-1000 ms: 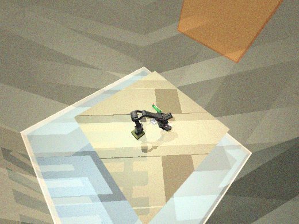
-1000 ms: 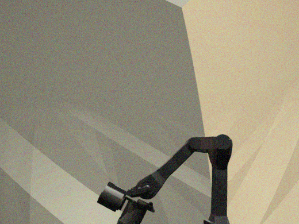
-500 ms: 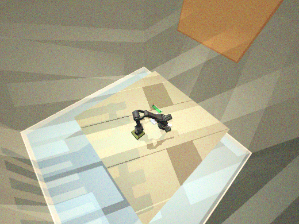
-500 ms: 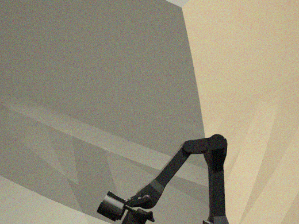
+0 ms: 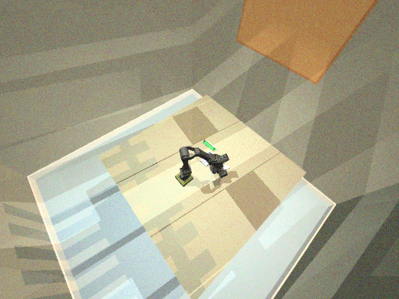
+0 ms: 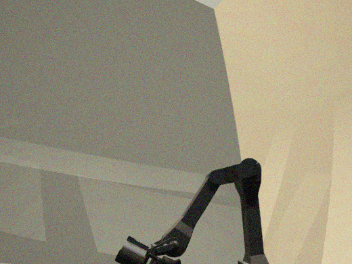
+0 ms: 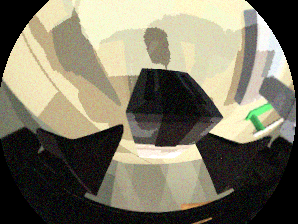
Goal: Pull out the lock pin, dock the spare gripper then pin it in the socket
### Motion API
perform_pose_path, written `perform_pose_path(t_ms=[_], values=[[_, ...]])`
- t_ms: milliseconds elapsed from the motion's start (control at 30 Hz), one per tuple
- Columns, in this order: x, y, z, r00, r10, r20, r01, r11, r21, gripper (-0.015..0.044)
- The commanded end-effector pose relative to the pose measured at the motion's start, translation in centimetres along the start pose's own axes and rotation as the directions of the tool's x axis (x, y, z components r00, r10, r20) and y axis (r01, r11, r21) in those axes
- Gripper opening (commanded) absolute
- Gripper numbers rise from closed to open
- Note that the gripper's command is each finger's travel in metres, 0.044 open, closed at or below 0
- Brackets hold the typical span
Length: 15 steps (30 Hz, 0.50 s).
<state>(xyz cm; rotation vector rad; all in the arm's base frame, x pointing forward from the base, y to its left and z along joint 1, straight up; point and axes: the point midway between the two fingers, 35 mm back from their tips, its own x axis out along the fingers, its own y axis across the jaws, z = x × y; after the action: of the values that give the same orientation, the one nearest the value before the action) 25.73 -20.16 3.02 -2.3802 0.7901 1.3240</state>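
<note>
My gripper (image 7: pixel 160 132) (image 5: pixel 223 175) is open and empty. In the wrist view its dark fingers stand wide apart, left and right. A dark faceted block (image 7: pixel 167 97), seemingly the spare gripper, looms close ahead, in line with the gap; touching cannot be told. A pale part shows under it. A grey-white upright structure (image 7: pixel 247 60), probably the mount, stands at the right of the wrist view; in the top view the arm partly hides it. The lock pin and socket cannot be made out. The exterior view cuts off my fingers at its lower edge.
A green piece (image 5: pixel 209 145) (image 7: pixel 257 118) lies beyond the arm, near the mount. The arm's base (image 5: pixel 184 179) stands on the wooden table top (image 5: pixel 165 215). An orange panel (image 5: pixel 303 34) shows at the upper right of the top view. Patchy shadows cross the table.
</note>
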Motion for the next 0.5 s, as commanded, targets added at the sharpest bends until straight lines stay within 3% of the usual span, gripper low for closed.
perform_pose_path(t_ms=[0,267,467], values=[[0.67,0.02,0.83,1.0,0.004,0.009,-0.004,1.0,0.005,0.044],[0.85,0.01,0.98,1.0,0.004,0.009,-0.004,1.0,0.005,0.044],[0.85,0.01,0.98,1.0,0.004,0.009,-0.004,1.0,0.005,0.0282]])
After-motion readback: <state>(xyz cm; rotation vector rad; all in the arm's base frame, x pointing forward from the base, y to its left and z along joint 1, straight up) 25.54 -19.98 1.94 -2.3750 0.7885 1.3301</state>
